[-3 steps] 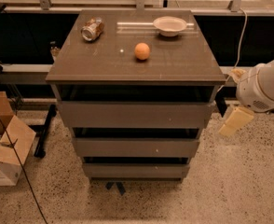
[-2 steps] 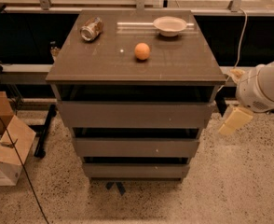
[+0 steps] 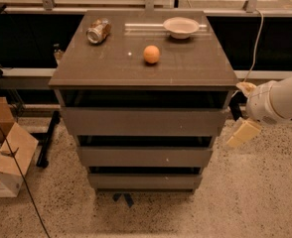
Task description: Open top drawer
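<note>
Flat grey handleless top drawer (image 3: 143,121) — cream end effector (image 3: 239,112) beside its right edge

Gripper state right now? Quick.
Gripper: low at the right of the cabinet, beside the top drawer front; fully open.

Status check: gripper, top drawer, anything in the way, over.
Gripper right of cabinet, off the drawer. Top drawer front untouched. Orange, can, bowl on top, out of path.
</note>
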